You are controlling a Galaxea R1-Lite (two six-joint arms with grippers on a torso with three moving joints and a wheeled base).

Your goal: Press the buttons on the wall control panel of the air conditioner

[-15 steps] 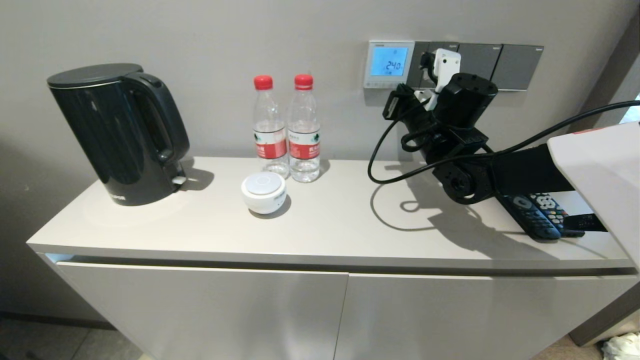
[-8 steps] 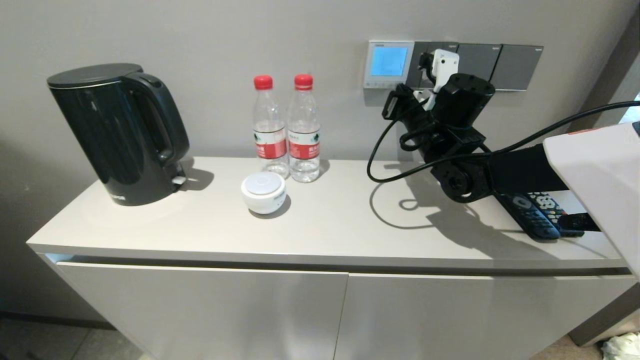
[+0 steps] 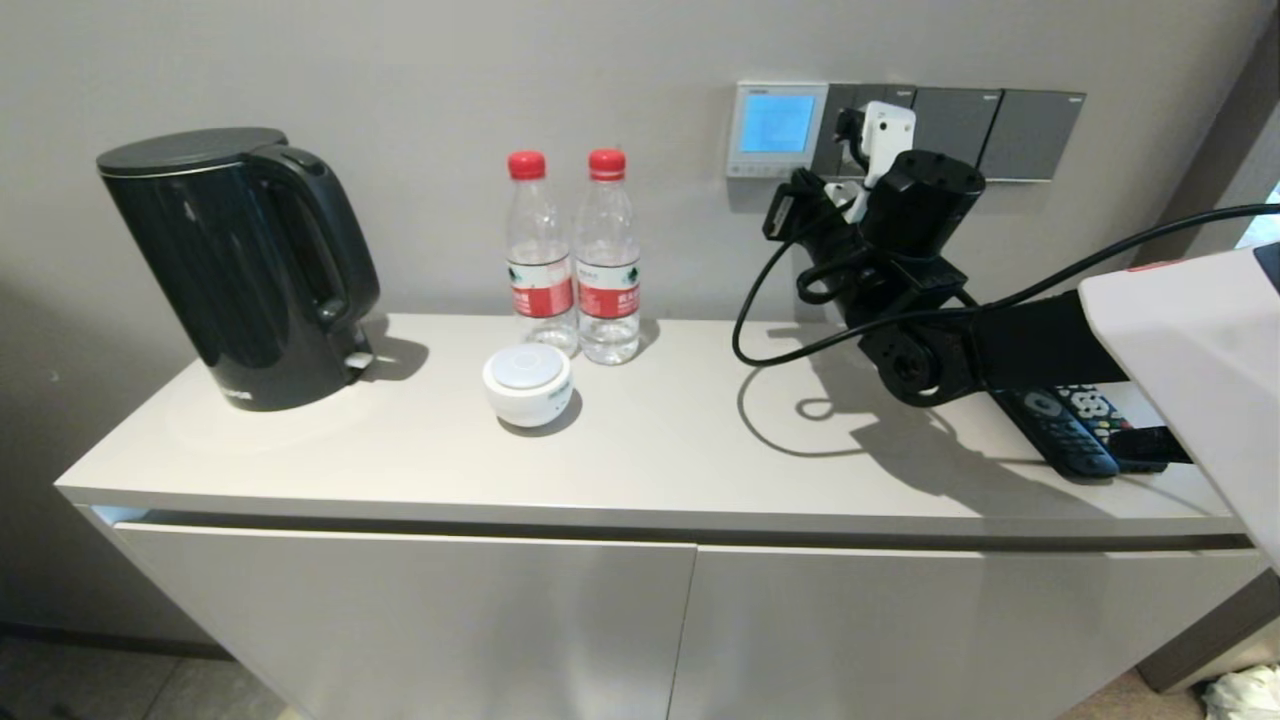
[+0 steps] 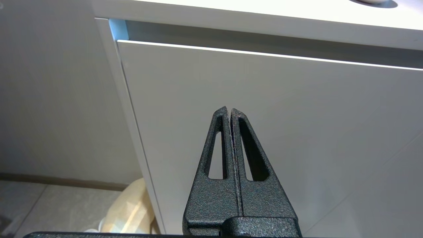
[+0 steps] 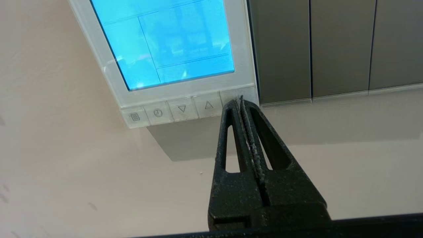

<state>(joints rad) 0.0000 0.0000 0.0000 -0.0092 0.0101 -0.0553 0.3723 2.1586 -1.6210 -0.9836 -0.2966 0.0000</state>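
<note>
1. The air conditioner's wall control panel [image 3: 778, 129] is fixed on the wall above the right part of the bench [image 3: 640, 450], at the left end of a row of dark grey switch plates [image 3: 990, 122].
2. The buttons [image 5: 181, 109] run in a row along the panel's lower edge, under the blue screen [image 5: 165, 39].
3. The right gripper [image 5: 238, 100] has its fingers pressed together with nothing between them, and its tip sits at the key at the end of the row nearest the switch plates. Whether it is pressing or only touching, I cannot tell.
4. The left gripper [image 4: 229, 110] is likewise closed and empty, parked low in front of the white cabinet door [image 4: 264, 132].
5. Handling, as a judgement: the keys are small, stiff plastic with what is probably a short travel. There is nothing to take hold of; a straight push with the closed tip on the middle of one key is what the job calls for. The keys sit edge to edge, so a tip off-centre could catch the neighbouring key, and hard force could strain the thin frame.
6. Markings that can be read: the four visible keys show a list icon, a round icon, a down triangle [image 5: 182, 108] and an up triangle [image 5: 209, 105]. The end key's mark is hidden by the gripper. The screen shows only faint outlines, no digits I can read.
7. A black kettle [image 3: 235, 265], two red-capped water bottles [image 3: 575, 255] and remote controls [image 3: 1075, 430] stand on the bench; their labels are too small to read.
</note>
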